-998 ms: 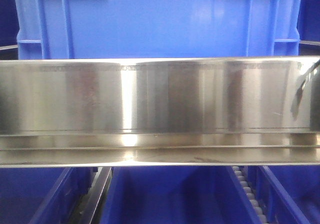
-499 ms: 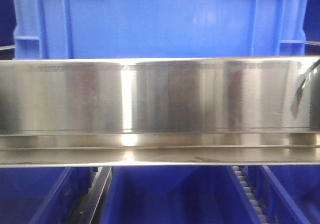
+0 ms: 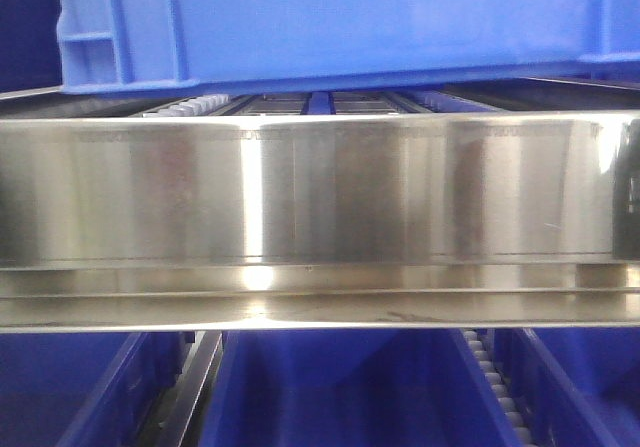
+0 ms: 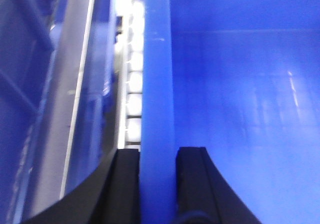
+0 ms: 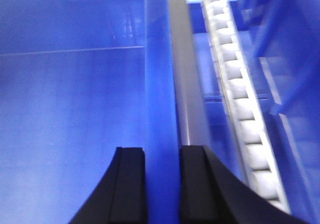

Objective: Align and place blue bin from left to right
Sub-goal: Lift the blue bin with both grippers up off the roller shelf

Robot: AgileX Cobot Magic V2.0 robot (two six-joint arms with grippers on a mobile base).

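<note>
The blue bin (image 3: 350, 22) fills the top of the front view, its underside lifted off the roller tracks (image 3: 300, 104) behind the steel rail (image 3: 320, 192); ribs show at its left corner. In the left wrist view my left gripper (image 4: 157, 156) is shut on the bin's left wall rim (image 4: 156, 83), one black finger on each side. My right gripper (image 5: 161, 156) is likewise shut on the right wall rim (image 5: 160, 73), with the bin's inside (image 5: 65, 108) to its left. Neither gripper shows in the front view.
A wide steel rail crosses the front view at mid height. Darker blue tubs (image 3: 330, 392) sit on the shelf below it. White roller strips run beside the bin on the left (image 4: 134, 83) and on the right (image 5: 240, 103).
The blue bin has risen over the last second: its lower edge now hangs above the rail and uncovers the roller tracks. It has also shifted a little to the right.
</note>
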